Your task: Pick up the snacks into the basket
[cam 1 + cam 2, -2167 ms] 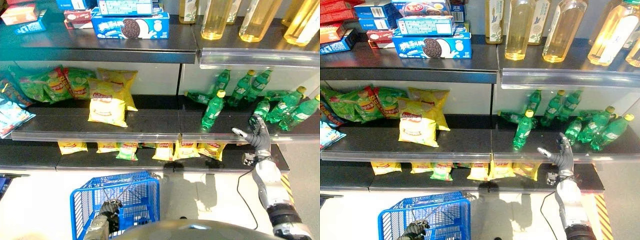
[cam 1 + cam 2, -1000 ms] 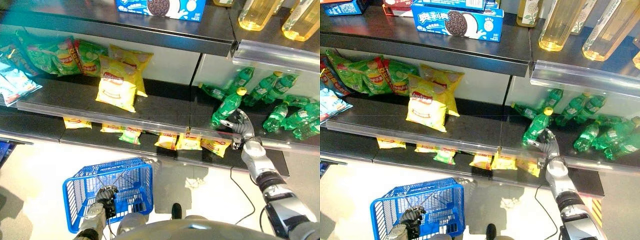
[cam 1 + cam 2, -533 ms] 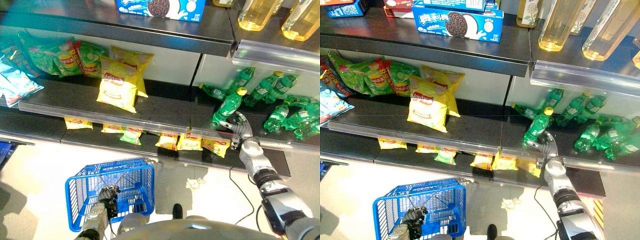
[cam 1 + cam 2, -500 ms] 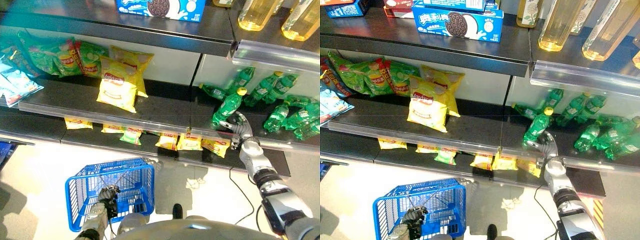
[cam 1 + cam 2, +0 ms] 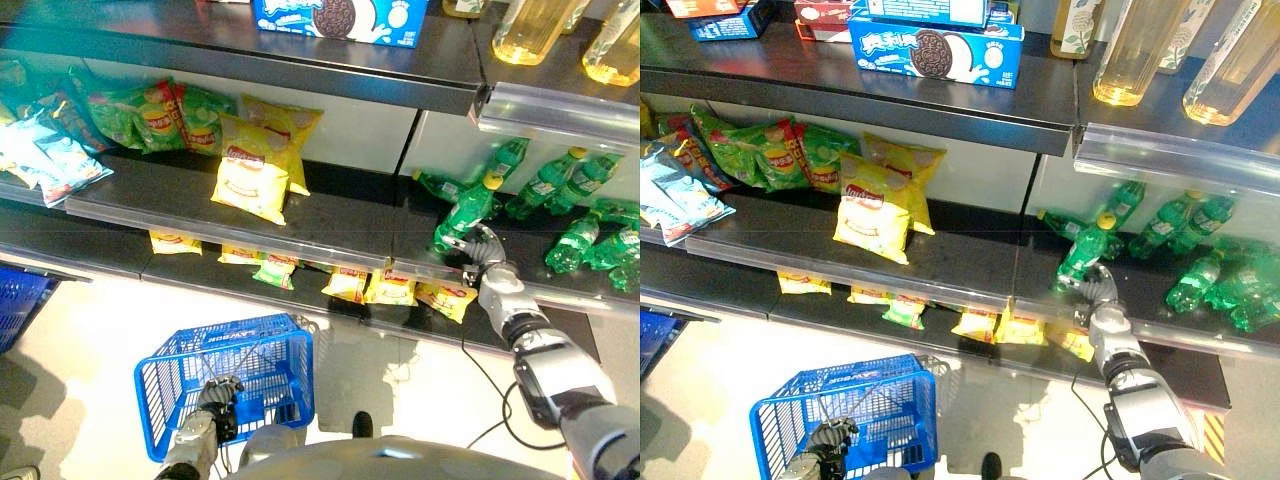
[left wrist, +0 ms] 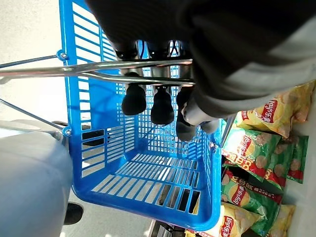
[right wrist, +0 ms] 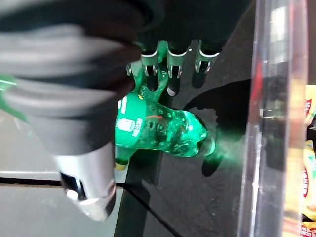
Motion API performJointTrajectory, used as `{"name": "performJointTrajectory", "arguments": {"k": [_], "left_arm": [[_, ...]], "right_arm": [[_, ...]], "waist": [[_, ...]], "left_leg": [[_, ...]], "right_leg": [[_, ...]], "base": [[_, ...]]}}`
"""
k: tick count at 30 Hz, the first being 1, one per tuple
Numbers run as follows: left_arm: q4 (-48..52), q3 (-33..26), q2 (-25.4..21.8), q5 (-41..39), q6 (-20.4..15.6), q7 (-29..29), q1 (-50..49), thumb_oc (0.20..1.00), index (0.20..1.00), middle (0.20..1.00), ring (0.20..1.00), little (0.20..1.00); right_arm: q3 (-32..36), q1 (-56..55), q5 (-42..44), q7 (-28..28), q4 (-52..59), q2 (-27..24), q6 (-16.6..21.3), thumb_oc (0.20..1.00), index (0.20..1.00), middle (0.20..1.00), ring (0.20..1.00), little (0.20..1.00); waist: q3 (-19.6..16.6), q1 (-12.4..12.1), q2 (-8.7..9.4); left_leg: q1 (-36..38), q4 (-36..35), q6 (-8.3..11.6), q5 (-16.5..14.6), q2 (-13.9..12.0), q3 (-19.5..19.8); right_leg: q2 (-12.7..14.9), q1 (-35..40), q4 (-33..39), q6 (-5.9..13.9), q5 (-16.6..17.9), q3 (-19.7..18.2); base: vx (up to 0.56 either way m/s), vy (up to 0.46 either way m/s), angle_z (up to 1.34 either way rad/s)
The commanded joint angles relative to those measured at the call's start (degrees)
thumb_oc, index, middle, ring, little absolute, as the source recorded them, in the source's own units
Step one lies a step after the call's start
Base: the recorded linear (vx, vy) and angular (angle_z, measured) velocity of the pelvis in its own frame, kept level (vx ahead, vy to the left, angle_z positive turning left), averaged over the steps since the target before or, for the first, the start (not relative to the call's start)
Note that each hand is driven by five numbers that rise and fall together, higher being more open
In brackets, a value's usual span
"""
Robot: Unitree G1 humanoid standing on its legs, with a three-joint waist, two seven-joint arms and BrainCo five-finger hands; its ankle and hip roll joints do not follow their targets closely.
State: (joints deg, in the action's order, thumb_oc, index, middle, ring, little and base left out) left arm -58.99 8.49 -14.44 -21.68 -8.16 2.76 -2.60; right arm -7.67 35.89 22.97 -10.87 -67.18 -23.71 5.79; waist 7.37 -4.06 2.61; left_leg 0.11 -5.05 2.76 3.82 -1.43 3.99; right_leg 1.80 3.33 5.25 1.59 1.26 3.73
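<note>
The left wrist view looks past the left hand [image 6: 163, 106], whose fingers curl round the wire handle [image 6: 98, 69] of the blue basket [image 6: 148, 168], into a basket with nothing in it; the eye views show that hand low at lower left [image 5: 218, 395] gripping the basket's wire handle. The right wrist view shows the right hand [image 7: 170, 74] with its fingers fairly straight, reaching over an upright green bottle [image 7: 158, 128] on the dark middle shelf [image 5: 330, 225] behind a clear lip [image 7: 269, 123]; whether they touch it or grip it I cannot tell. In the left eye view the right hand [image 5: 478, 245] sits at centre right, just in front of that bottle [image 5: 465, 210]. Against the frame half a second ago the whole picture has shifted right and down, so the camera has moved; the right hand lies closer in against the bottle than before, and the basket hangs the same way. The snacks are on the shelves: two yellow chip bags [image 5: 262, 165] stand at upper centre, about three green chip bags [image 5: 155, 115] to their left, and five small yellow packets [image 5: 385, 287] and a green one line the lower shelf. One blue cookie box [image 5: 340, 18] lies at top centre.
</note>
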Motion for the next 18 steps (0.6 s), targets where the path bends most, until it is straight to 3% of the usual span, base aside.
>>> {"name": "performJointTrajectory", "arguments": {"k": [1, 12, 18], "left_arm": [[1.4, 2.7, -0.4, -1.9, -1.4, -0.6, 0.8, 0.2, 0.2, 0.2, 0.2, 0.2], [3.4, 5.1, -0.6, -2.3, -1.6, -1.1, 1.0, 0.2, 0.2, 0.2, 0.2, 0.2], [5.6, 7.2, -0.6, -3.0, -1.8, -1.4, 1.6, 0.2, 0.2, 0.2, 0.2, 0.2]], "right_arm": [[-2.1, 7.3, 1.0, -0.3, -1.1, -3.0, 2.2, 1.0, 1.0, 1.0, 1.0, 1.0], [-2.9, 11.4, 0.7, -0.8, -4.1, -4.9, 1.8, 1.0, 1.0, 1.0, 1.0, 1.0], [-2.5, 13.3, 0.9, -1.6, -6.4, -6.0, 1.8, 1.0, 1.0, 1.0, 1.0, 1.0]], "waist": [[0.6, -2.1, 1.41], [2.1, -3.9, 0.1], [3.2, -5.7, -1.76]], "left_leg": [[-0.6, 0.1, -1.58, -4.1, 1.3, 0.9], [-3.8, 0.4, -1.39, -2.6, 2.3, 5.2], [-6.5, 0.6, -1.19, -1.1, 3.4, 9.5]], "right_leg": [[3.6, -2.4, -4.2, 5.61, -2.0, 0.5], [4.1, -3.9, -6.1, 5.46, -2.7, 4.7], [4.7, -5.1, -7.8, 5.39, -3.5, 9.1]], "base": [[-0.04, -0.011, 0.13], [-0.02, -0.013, 0.21], [-0.03, -0.015, 0.36]]}}
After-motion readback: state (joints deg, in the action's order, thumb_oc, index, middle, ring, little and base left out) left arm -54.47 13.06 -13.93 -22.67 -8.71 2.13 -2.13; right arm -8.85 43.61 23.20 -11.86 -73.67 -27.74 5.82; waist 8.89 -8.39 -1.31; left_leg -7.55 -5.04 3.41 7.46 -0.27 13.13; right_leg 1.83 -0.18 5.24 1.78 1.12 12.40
